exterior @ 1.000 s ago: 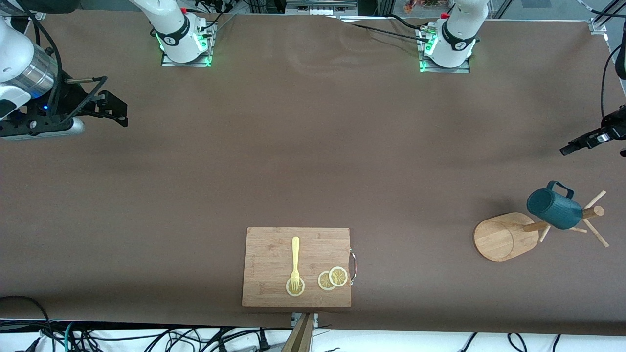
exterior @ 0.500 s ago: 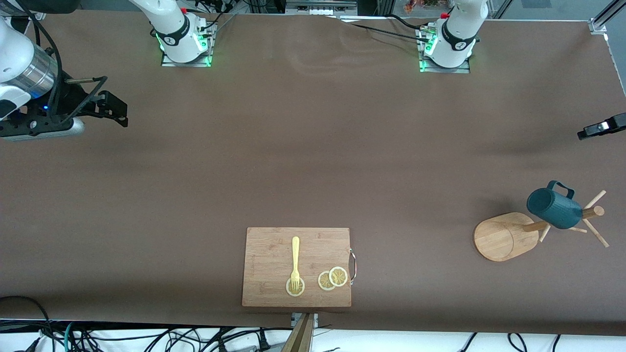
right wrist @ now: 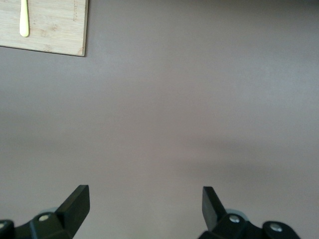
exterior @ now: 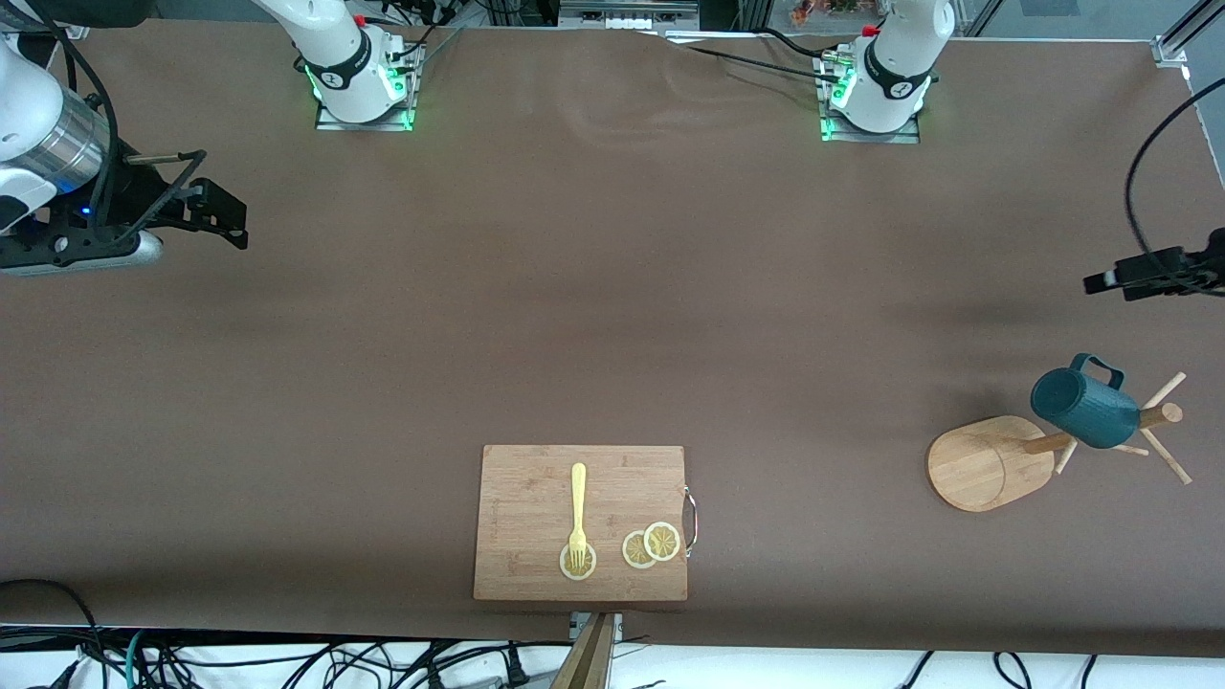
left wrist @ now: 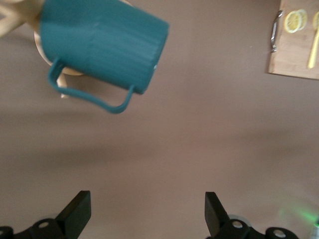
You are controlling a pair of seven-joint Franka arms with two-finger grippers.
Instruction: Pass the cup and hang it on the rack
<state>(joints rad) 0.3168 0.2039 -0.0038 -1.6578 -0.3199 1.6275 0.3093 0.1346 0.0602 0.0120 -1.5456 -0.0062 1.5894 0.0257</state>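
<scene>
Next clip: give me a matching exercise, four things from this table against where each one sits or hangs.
Things:
1. cup
2. fork
3. left gripper
4. rack

Places:
A. on the cutting board
B. hung on a peg
C. standing at the left arm's end of the table
D. open, over bare table, holding nothing

Pairs: 1-B, 2-A, 3-D, 4-C

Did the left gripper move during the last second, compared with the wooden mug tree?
Yes. The left gripper drew away from the wooden mug tree, then came partly back in.
</scene>
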